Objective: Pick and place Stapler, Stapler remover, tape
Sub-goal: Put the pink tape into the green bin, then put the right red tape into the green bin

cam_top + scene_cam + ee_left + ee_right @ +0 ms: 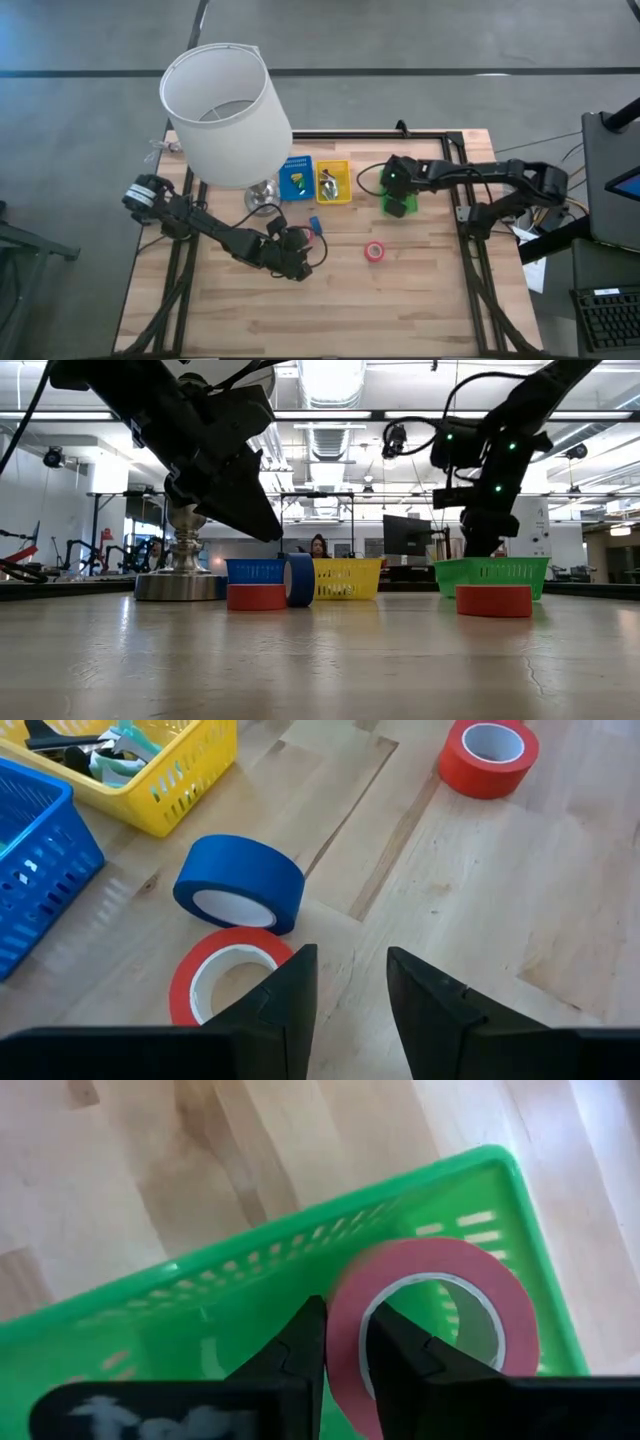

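Three red-pink tape rolls show. One [440, 1315] is in my right gripper [345, 1350], which is over the green basket [400, 196]. Another red roll [225, 982] lies flat beside my left gripper [350, 995], with a blue roll [240, 885] standing on edge and leaning on it. The third red roll [374, 251] lies flat on the open table. My left gripper [298, 256] is open, low and holds nothing. Both fingers are in the air, higher than the nearby red roll, and do not touch it. A silvery-grey piece with dark parts [85, 750] lies in the yellow tray [333, 183]. My right gripper pinches the red-pink roll by its wall [345, 1315], one finger [300, 1355] outside the ring and the other [405, 1360] in its pale centre. The fingers come from above, pointing down. The roll sits tilted inside the green basket [250, 1270]; whether it rests on the floor, I cannot tell.
A lamp with a large white shade [225, 110] and a metal foot [180, 582] stands at the table's far left. A blue tray [296, 178] sits next to the yellow one. The near half of the wooden table [330, 310] is bare. A person [320, 546] sits far behind.
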Motion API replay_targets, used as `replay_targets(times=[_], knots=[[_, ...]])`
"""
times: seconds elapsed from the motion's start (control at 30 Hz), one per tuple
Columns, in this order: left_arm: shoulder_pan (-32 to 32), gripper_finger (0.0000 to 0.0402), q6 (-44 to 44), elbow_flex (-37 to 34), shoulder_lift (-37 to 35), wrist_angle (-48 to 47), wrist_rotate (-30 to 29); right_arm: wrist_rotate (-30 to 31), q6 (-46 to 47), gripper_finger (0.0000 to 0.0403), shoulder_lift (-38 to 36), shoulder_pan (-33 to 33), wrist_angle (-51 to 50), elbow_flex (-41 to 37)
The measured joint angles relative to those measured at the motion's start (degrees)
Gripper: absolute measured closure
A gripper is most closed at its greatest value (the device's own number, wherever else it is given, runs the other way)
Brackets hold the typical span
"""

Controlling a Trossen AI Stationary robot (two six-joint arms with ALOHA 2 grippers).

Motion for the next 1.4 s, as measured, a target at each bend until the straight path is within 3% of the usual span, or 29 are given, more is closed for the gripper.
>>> replay_targets(times=[0.4, 0.6, 0.83, 1.03, 1.23, 1.4], knots=[[0.00, 0.0275, 0.02, 0.00, 0.00, 0.00, 0.22, 0.03, -0.59, 0.0277, 7.11, -0.01, -0.60, 3.09], [0.00, 0.0275, 0.02, 0.00, 0.00, 0.01, 0.22, 0.02, -0.63, 0.0258, 4.70, 1.17, -7.56, 6.08], [0.00, 0.0276, 0.02, 0.00, 0.00, 0.35, 0.22, -0.19, 8.32, 0.0246, -2.74, 3.27, -15.69, 9.73], [0.00, 0.0276, -0.09, 0.00, 0.00, 0.31, 0.20, -9.38, 12.47, 0.0248, -10.91, 12.65, -13.45, 9.34], [0.00, 0.0276, -0.15, 0.00, 0.00, 0.48, 0.20, -9.16, 19.20, 0.0245, -13.39, 26.65, -9.99, 8.28], [-0.01, 0.0276, -0.20, 0.00, 0.00, 1.05, 0.17, -8.87, 24.93, 0.0248, -9.85, 36.57, -7.68, 7.57]])
